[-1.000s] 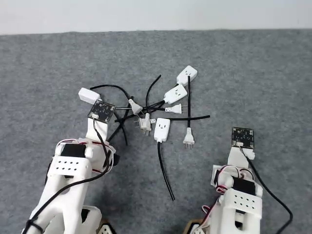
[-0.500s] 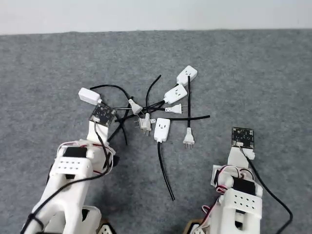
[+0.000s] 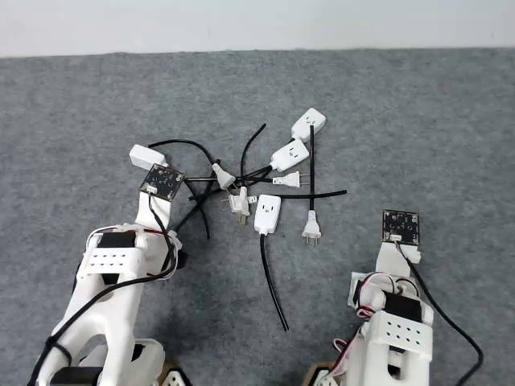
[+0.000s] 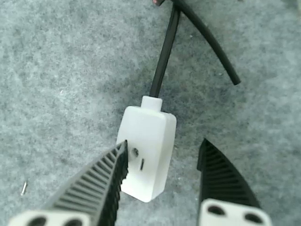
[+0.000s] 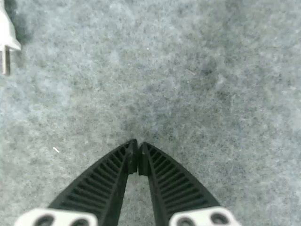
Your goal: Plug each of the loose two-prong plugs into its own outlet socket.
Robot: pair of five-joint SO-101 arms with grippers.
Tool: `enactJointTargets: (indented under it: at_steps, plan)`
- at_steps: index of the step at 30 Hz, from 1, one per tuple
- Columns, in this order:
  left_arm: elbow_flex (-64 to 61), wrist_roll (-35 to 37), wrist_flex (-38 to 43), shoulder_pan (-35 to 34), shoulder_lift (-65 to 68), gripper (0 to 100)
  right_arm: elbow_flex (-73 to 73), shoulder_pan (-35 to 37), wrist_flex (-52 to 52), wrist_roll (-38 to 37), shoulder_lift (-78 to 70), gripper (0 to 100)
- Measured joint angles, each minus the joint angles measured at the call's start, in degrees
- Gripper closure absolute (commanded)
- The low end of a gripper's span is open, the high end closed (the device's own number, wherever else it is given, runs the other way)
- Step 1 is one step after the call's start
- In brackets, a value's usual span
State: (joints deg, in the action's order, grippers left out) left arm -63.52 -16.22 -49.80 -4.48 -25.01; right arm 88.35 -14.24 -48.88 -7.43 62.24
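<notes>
— Left gripper [image 4: 163, 145], what is it doing?
— Your left gripper has its jaws apart, astride a white outlet socket [image 4: 146, 155] lying flat on the grey carpet [image 4: 56, 70]. One toothed finger [image 4: 113, 174] sits at the socket's edge; whether it touches, you cannot tell. The other finger stands clear. The socket's black cord [image 4: 163, 61] leads away from the jaws.
— And the right gripper [image 5: 138, 145]?
— Closed on nothing, its fingers pressed together over bare carpet, with a two-prong plug [image 5: 5, 33] lying off to one side.
— The rest?
— From above, you have a far socket [image 3: 308, 124], a middle socket [image 3: 289, 154] and a near socket [image 3: 267, 214] among crossed cords between the arms, with a loose plug [image 3: 223, 175] beside them.
</notes>
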Motion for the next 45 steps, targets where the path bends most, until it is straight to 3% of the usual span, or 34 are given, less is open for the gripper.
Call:
enactJointTargets:
  at_steps: [5,14,21,26,36,45]
  plan:
    - [0.0,-1.6,0.0,-1.1,0.2,77,0.0,0.0,0.0,0.0,0.0,99.0]
    - [0.5,-5.4,-0.3,-10.0,1.4,77,0.0,0.0,0.0,0.0,0.0,99.0]
    - [0.5,-5.3,7.6,-15.3,1.4,77,0.0,0.0,0.0,0.0,0.0,99.0]
    - [1.7,-5.3,8.6,-18.1,1.4,77,0.0,0.0,0.0,0.0,0.0,99.0]
    - [1.7,-7.9,8.6,-14.9,1.4,77,0.0,0.0,0.0,0.0,0.0,99.0]
    - [1.7,-17.2,12.6,-9.6,1.4,77,0.0,0.0,0.0,0.0,0.0,99.0]
